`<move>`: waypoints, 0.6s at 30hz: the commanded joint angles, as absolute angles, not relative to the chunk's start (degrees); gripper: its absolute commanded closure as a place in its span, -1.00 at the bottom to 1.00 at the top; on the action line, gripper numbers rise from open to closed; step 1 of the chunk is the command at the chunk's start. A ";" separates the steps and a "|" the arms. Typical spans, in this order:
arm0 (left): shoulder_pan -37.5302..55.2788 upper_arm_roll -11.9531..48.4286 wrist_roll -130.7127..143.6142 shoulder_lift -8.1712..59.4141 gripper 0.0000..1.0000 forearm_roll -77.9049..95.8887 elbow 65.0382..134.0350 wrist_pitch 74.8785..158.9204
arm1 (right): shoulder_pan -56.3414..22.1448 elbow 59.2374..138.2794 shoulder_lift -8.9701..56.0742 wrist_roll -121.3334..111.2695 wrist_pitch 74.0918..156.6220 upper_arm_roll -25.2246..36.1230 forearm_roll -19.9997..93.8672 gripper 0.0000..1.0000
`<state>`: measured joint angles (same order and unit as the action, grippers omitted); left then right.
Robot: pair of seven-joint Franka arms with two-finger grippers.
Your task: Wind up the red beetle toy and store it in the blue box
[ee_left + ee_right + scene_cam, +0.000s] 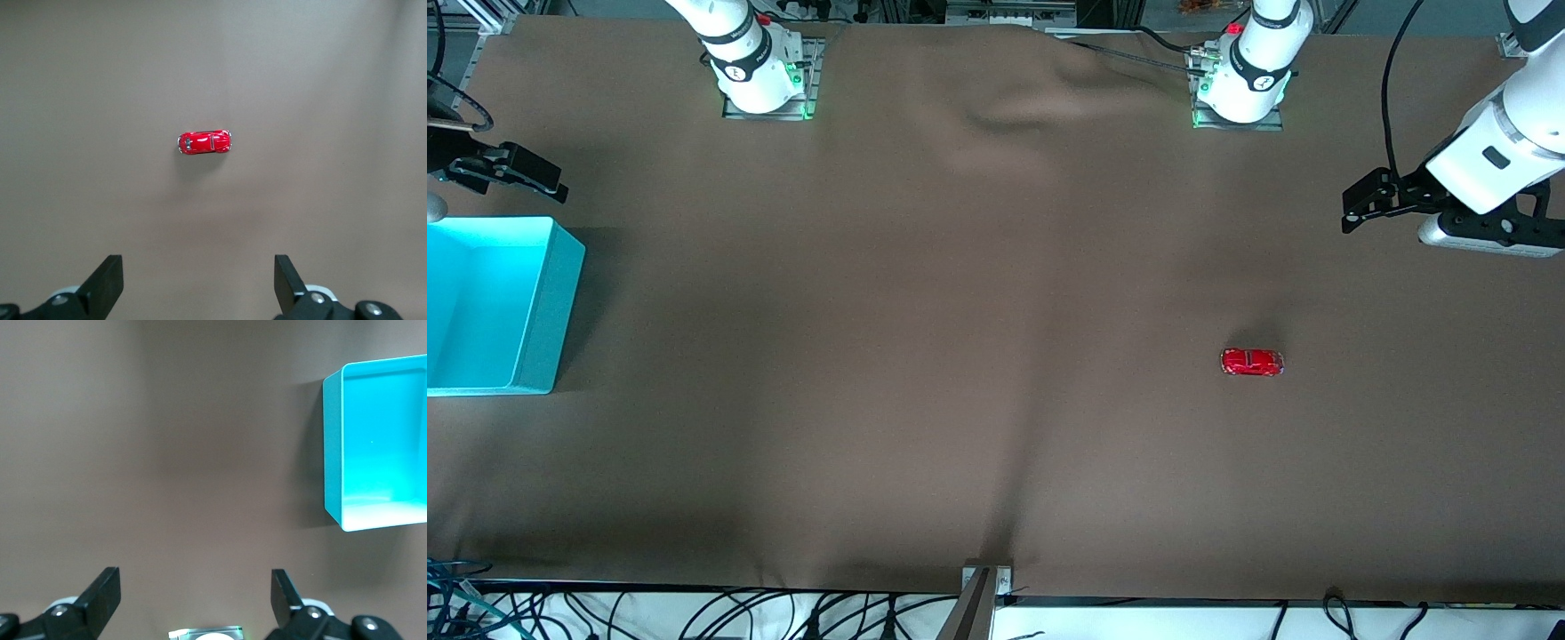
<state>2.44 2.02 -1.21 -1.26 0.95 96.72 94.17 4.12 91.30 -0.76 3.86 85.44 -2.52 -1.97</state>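
Observation:
The red beetle toy (1252, 362) stands on its wheels on the brown table, toward the left arm's end. It also shows in the left wrist view (205, 142). The blue box (538, 307) sits open and empty at the right arm's end of the table, and shows in the right wrist view (332, 453). My left gripper (1356, 209) hangs open and empty in the air, over the table at the left arm's end; its wrist view (198, 283) shows the fingers wide apart. My right gripper (543, 182) hangs open and empty beside the box; its wrist view (195, 597) shows this too.
A brown cloth with soft folds covers the table (960, 356). The arm bases (760, 76) (1240, 84) stand at the table edge farthest from the front camera. Cables (649, 613) hang below the nearest edge.

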 commanded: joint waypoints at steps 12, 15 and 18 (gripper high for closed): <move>0.88 2.72 -2.37 -1.84 -1.00 -0.09 96.33 92.81 | 4.13 90.18 -0.88 3.34 84.73 -2.29 -1.49 -1.00; 0.79 2.72 -2.20 -1.85 -1.00 -0.09 96.33 92.81 | 4.13 90.18 -0.88 3.60 84.73 -2.29 -1.49 -1.00; 0.79 2.72 -2.11 -1.85 -1.00 -0.09 96.59 92.81 | 4.13 90.26 -0.88 3.78 84.64 -2.20 -1.41 -1.00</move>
